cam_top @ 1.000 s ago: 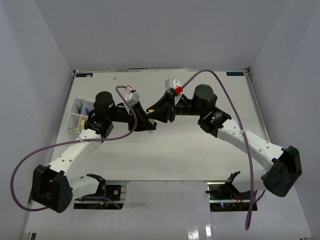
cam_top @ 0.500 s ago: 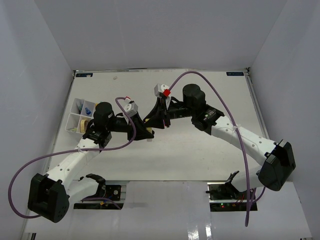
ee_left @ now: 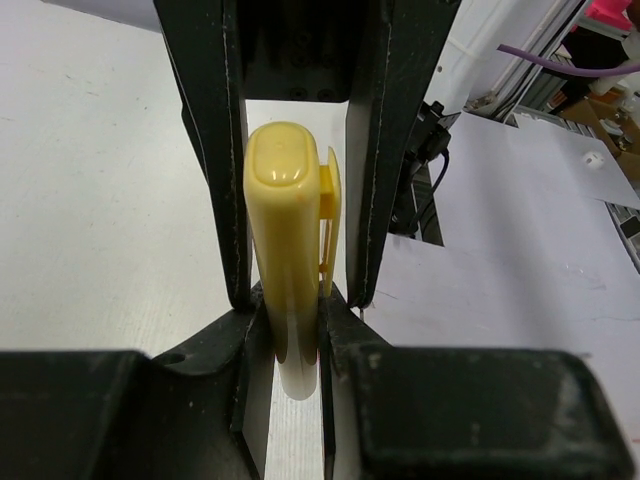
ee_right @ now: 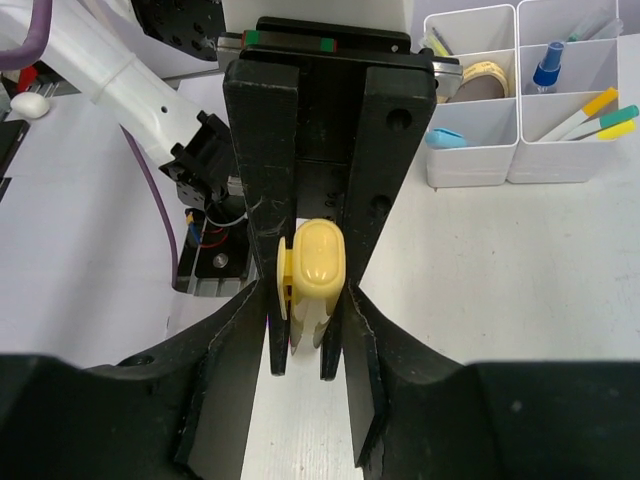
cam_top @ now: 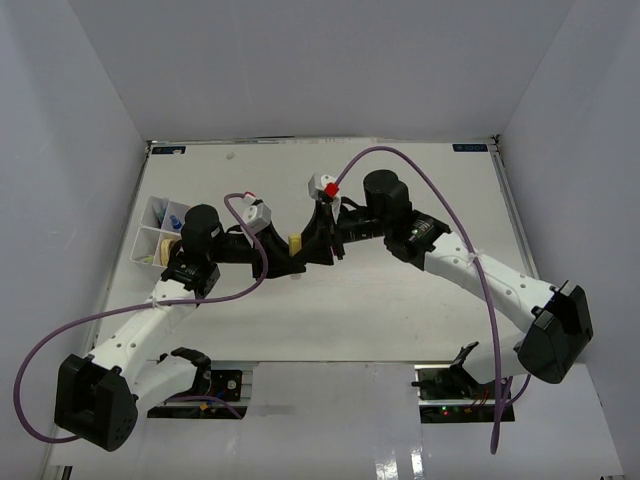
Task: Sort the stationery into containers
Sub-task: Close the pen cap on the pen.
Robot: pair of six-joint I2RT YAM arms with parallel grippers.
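Both mid tabletop point(cam_top: 400, 300), well off edges & tray point(cam_top: 143, 243): L pincer point(ee_left: 297, 200) clamps yellow pen point(ee_left: 285, 260), R pincer point(ee_right: 318, 235) round it, grip can't tell.

Marker point(ee_left: 285, 250): yellow plastic, smooth, semi-gloss (soft highlight on the cap end).
Left gripper fingers point(ee_left: 200, 150): black plastic, matt, fine scuffs along the edges.
Tray point(ee_right: 470, 165): white translucent plastic, smooth, slight sheen.
Table point(ee_left: 100, 200): white, matt, faintly speckled.
Arm shell point(cam_top: 485, 280): white plastic, glossy.
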